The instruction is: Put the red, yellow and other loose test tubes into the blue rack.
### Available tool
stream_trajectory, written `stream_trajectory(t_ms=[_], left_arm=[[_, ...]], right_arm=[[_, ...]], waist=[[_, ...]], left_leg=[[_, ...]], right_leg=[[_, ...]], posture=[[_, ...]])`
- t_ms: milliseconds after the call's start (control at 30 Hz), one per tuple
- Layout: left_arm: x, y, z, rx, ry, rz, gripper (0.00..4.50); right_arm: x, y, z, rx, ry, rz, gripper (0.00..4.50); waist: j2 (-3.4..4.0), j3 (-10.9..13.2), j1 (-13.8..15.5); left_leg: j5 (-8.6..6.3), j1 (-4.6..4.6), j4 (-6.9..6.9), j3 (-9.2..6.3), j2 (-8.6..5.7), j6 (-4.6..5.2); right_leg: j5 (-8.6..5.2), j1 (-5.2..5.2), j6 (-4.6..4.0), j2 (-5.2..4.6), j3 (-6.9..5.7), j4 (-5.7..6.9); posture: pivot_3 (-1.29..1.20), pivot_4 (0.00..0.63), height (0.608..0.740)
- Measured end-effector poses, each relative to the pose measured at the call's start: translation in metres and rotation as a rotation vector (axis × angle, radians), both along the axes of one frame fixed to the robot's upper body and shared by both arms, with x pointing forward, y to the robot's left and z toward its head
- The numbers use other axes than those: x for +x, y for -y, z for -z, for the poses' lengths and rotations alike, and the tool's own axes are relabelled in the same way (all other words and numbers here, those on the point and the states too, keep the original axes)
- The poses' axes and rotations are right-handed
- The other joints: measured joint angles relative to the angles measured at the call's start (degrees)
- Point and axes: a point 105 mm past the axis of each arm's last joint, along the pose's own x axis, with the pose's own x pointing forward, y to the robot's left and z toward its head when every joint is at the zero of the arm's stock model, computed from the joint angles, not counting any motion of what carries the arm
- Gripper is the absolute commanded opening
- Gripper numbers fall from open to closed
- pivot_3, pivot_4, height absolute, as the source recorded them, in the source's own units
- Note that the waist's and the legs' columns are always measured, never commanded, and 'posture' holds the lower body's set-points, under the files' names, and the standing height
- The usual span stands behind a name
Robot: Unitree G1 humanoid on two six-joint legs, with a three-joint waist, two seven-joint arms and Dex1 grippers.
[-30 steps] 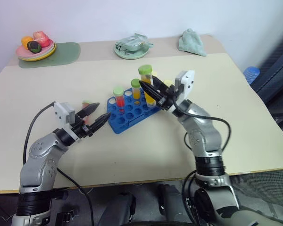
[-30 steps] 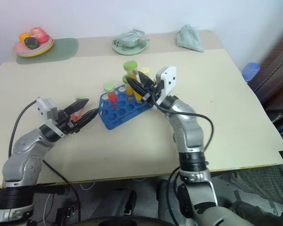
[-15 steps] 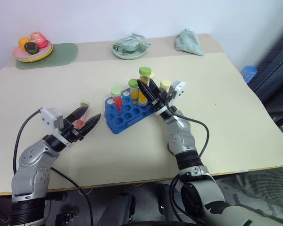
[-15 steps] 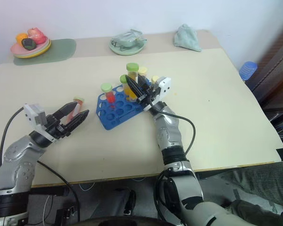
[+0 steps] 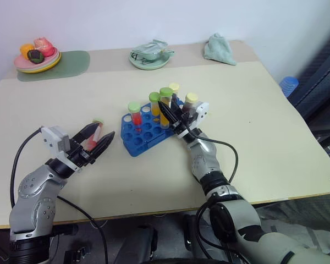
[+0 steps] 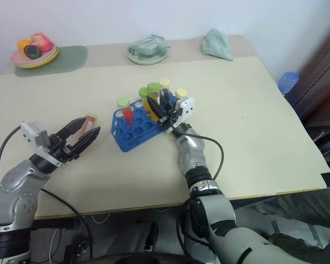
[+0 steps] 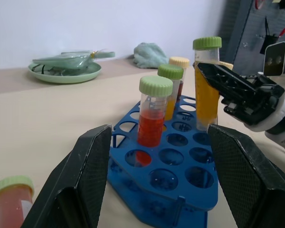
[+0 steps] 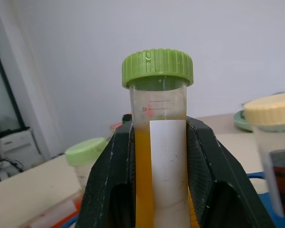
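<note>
My right tool (image 5: pixel 169 113) clamps yellow tube (image 8: pixel 160 142) upright over blue rack (image 5: pixel 146 132), frame centre, so it drops straight into hole. Left tool (image 5: pixel 99 142) spread wide, lower left, framing loose red tube (image 5: pixel 95 133) on desk (image 5: pixel 253 121), likely next pick.

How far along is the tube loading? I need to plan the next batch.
Done: several capped tubes already stand in the blue rack, including a red one with a green cap. In hand: the right gripper is shut on a yellow, green-capped tube over the rack. Left: a red tube lies on the table by the open left gripper.
</note>
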Motion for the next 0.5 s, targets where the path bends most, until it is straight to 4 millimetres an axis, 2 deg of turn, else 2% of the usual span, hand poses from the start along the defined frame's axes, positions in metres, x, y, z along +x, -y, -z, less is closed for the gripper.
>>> stream_trajectory(t_ms=[200,500], left_arm=[[-0.009,0.005,0.001,0.019,-0.002,0.078,3.27],[-0.024,0.026,0.005,0.095,-0.033,0.264,3.27]], right_arm=[[0.002,0.004,0.003,-0.009,0.007,0.022,0.80],[-0.002,0.007,0.004,-0.035,0.063,0.055,0.80]], waist=[[0.01,0.0,0.0],[0.01,0.0,0.1]], left_leg=[[-0.01,0.01,0.00,0.01,0.11,-0.08],[-0.01,0.03,0.00,0.01,0.11,-0.08]], right_leg=[[0.03,-0.01,-0.06,0.04,0.00,0.00],[0.03,0.01,-0.06,0.09,0.00,-0.01]], posture=[[0.00,0.150,0.740],[0.00,0.150,0.740]])
